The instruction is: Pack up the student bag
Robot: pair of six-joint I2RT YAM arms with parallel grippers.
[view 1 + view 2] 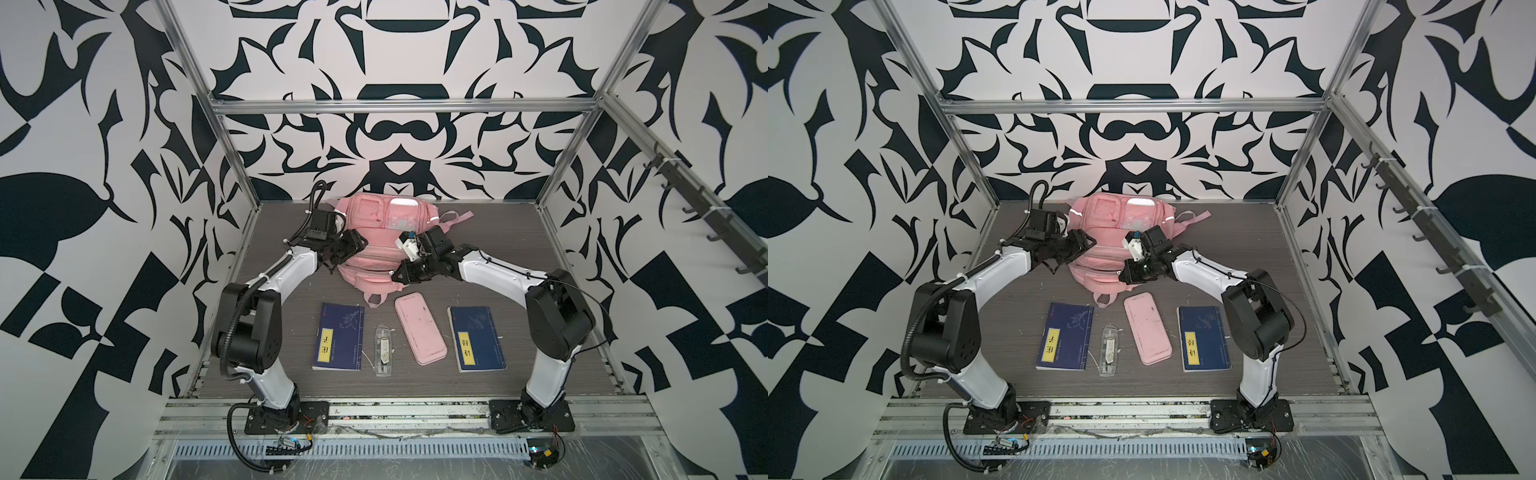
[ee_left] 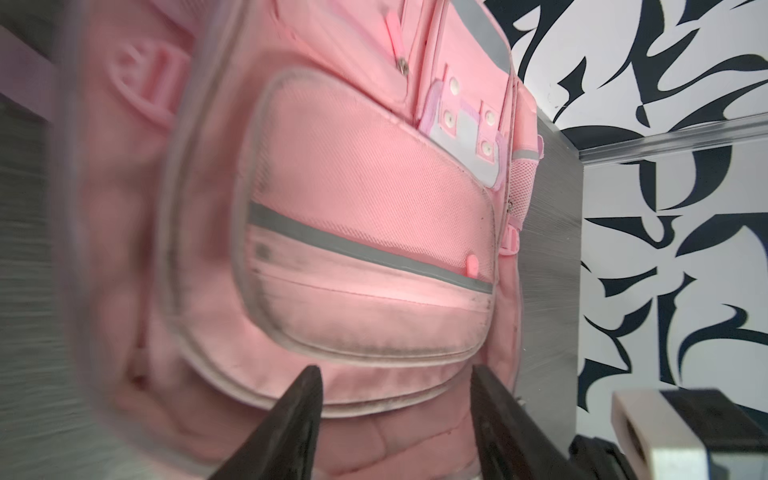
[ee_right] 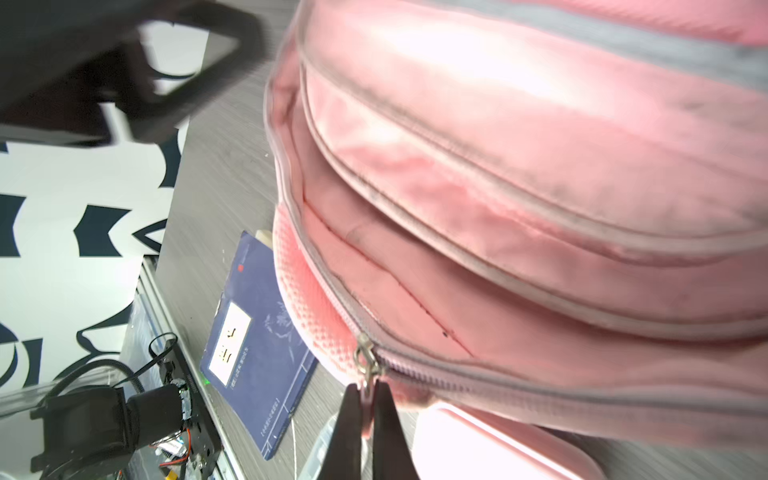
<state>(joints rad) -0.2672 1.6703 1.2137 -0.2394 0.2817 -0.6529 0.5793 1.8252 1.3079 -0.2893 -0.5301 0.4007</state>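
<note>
The student bag (image 1: 374, 253) lies front pockets up at the far end of the grey table (image 1: 282, 365). Both arms reach in over the bag's sides and cover part of it in both top views. The left gripper (image 2: 399, 399) sits at the bag's left flank, its jaws parted with nothing between them. At the bag's near right corner the right gripper (image 3: 370, 399) is clenched on the metal zip pull (image 3: 366, 361). Four things lie in one row along the bag's near side: a blue book (image 1: 338, 336), a clear case (image 1: 383, 350), a pink pencil case (image 1: 419, 328) and a second blue book (image 1: 476, 338). That makes two books, one clear case, one pencil case and one bag.
</note>
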